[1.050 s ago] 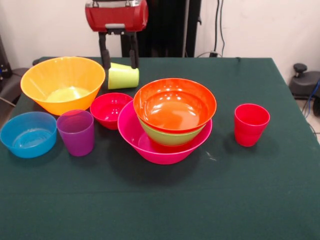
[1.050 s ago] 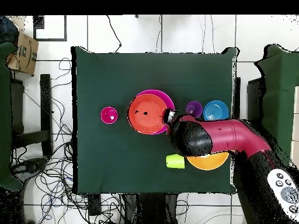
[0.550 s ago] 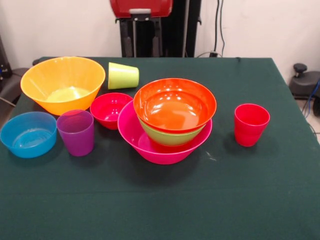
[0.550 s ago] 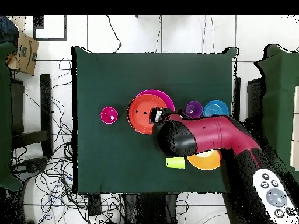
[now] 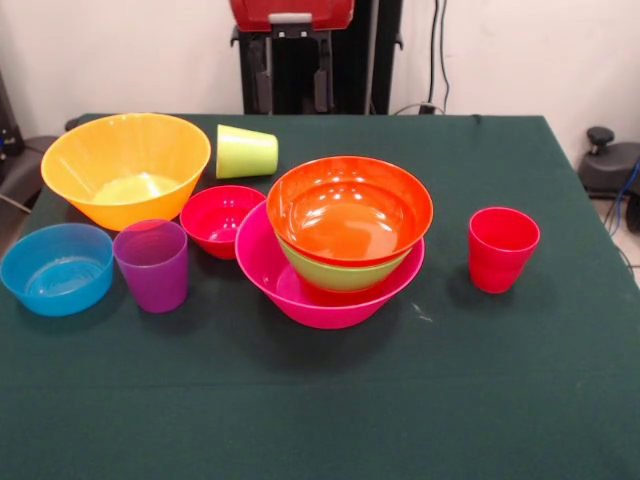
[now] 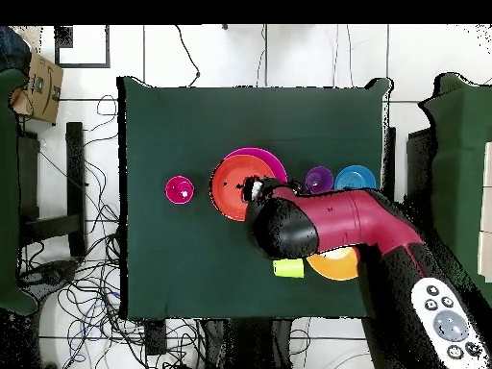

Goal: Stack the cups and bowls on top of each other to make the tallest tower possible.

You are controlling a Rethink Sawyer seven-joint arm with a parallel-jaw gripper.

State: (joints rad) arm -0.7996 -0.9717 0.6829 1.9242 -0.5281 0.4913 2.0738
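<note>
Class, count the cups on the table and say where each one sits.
3. The lime green cup lies on its side beside the yellow-orange bowl. The purple cup stands by the blue bowl. The red cup stands alone, right of the tower. None seems hidden.

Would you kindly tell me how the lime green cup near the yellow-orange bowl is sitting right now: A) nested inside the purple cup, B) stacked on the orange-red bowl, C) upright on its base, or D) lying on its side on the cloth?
D: the lime green cup lies on its side on the green cloth, beside the yellow-orange bowl, with nothing holding it.
</note>
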